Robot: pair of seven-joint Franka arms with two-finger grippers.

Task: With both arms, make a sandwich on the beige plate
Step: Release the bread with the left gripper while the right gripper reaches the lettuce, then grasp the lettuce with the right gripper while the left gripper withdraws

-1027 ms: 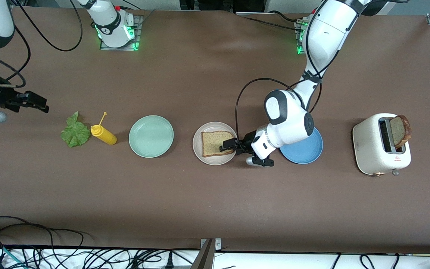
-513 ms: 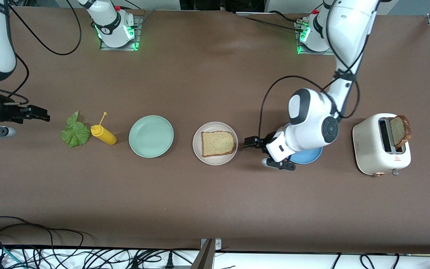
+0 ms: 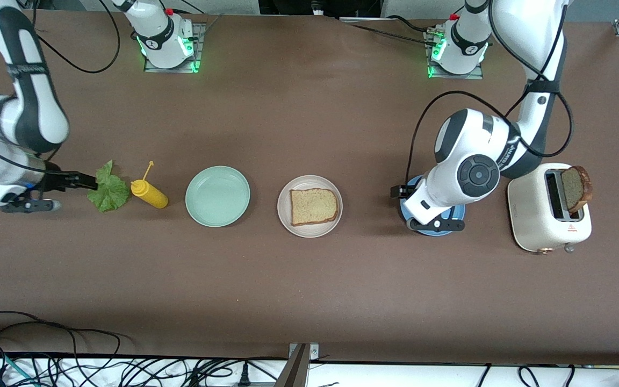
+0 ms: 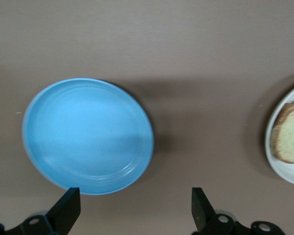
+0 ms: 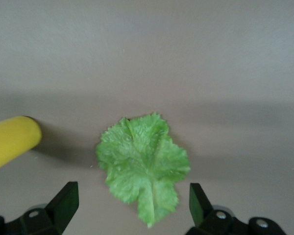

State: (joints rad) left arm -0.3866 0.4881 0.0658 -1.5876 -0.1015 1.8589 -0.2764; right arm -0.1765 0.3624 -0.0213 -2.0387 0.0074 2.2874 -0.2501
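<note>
I see the left gripper (image 3: 398,191) has pulled away from the beige plate (image 3: 283,215) in the last second; it was down at the bread slice (image 3: 314,206) and now hangs over the blue plate (image 4: 88,135), fingers spread wide with nothing between them. The slice lies flat on the beige plate, a little toward the left arm's end of it, so I read the first layer as delivered and released.

Meanwhile the right gripper (image 3: 85,181) has swung in from the table edge at the right arm's end and now sits at the edge of the lettuce leaf (image 3: 109,189). The right wrist view shows the lettuce leaf (image 5: 143,166) lying flat on the tabletop between its two spread fingers (image 5: 63,208), not yet pinched. The yellow squeeze bottle (image 3: 149,194) lies just beside the leaf, toward the middle of the table (close enough that I want to watch it during the pick).

So the hand-over of work between the arms looks under way: bread down, lettuce next. The leaf is thin and flat against the cloth, so I judge the grip needs to come low and catch a crinkled edge.

The second slice (image 3: 576,188) stands in the white toaster (image 3: 535,226) near the table edge at the left arm's end, untouched. The mint-green plate (image 3: 217,195) sits empty between bottle and beige plate.
</note>
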